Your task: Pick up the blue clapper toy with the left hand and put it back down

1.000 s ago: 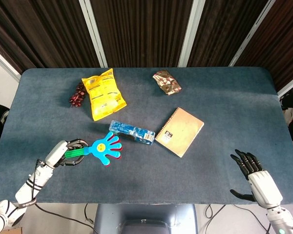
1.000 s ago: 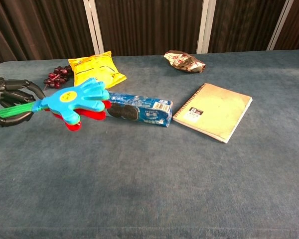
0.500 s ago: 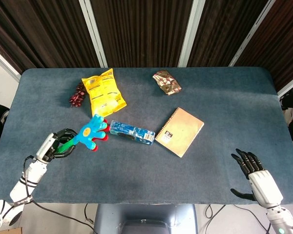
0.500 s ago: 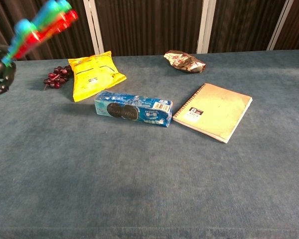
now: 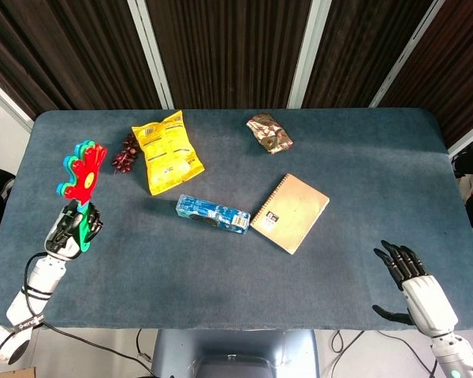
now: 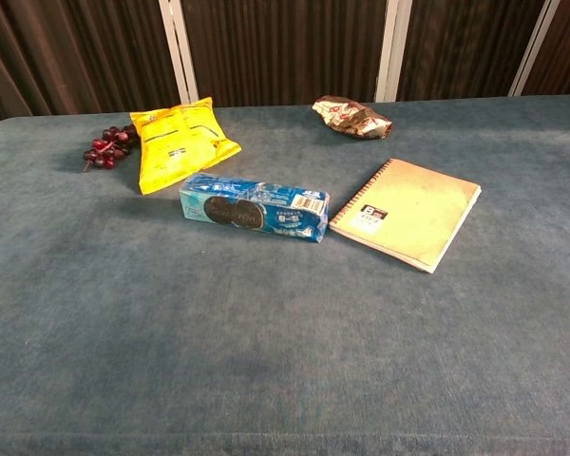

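Observation:
In the head view my left hand [image 5: 71, 227] grips the green handle of the clapper toy [image 5: 82, 172] at the table's left side. The toy stands upright above the hand, its red and blue hand-shaped paddles raised off the table. My right hand [image 5: 414, 282] hangs at the lower right, over the table near its front edge, fingers spread and holding nothing. Neither hand nor the toy shows in the chest view.
A blue cookie pack [image 5: 213, 213] [image 6: 255, 207] lies mid-table beside a spiral notebook [image 5: 290, 213] [image 6: 407, 213]. A yellow snack bag [image 5: 168, 151] [image 6: 180, 132], dark grapes [image 5: 125, 153] [image 6: 106, 147] and a crinkled wrapper [image 5: 269, 132] [image 6: 351, 117] lie toward the back.
My left hand has lifted the clapper off the table and swung it left and upright, away from the cookie pack. It has left the chest view. The right hand has not moved.

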Action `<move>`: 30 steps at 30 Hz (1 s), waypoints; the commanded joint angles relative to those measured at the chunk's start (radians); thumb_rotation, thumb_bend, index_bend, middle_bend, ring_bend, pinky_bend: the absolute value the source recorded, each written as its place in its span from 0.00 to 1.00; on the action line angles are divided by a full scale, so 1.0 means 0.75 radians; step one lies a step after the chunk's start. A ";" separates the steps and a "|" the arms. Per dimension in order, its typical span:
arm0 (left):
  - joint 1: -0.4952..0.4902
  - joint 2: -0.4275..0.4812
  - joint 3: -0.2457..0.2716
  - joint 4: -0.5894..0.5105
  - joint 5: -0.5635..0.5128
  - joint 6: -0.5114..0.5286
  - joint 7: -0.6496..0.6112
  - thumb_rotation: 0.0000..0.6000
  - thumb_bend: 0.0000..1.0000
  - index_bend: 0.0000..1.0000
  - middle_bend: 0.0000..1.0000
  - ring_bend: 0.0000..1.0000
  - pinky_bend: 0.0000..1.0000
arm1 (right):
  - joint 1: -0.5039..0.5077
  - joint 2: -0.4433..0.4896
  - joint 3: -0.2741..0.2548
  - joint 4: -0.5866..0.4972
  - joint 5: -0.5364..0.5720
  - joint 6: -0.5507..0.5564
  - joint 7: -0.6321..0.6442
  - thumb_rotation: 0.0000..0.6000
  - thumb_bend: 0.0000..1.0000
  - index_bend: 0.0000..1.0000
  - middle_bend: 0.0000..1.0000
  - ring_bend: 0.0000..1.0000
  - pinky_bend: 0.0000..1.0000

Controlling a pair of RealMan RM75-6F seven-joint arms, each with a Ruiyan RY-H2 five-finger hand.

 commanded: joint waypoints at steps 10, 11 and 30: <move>-0.039 -0.267 0.110 0.372 0.157 -0.161 2.243 1.00 0.60 0.88 0.86 0.68 1.00 | 0.000 0.002 -0.001 -0.002 -0.004 0.003 0.003 1.00 0.21 0.00 0.00 0.00 0.00; -0.043 -0.270 0.112 0.370 0.156 -0.169 2.236 1.00 0.60 0.88 0.86 0.68 1.00 | -0.001 0.002 -0.001 -0.002 -0.006 0.005 0.004 1.00 0.21 0.00 0.00 0.00 0.00; -0.073 -0.357 0.137 0.420 0.091 -0.290 2.045 1.00 0.51 0.50 0.54 0.47 0.72 | 0.000 0.010 -0.010 0.001 -0.025 0.010 0.025 1.00 0.21 0.00 0.00 0.00 0.00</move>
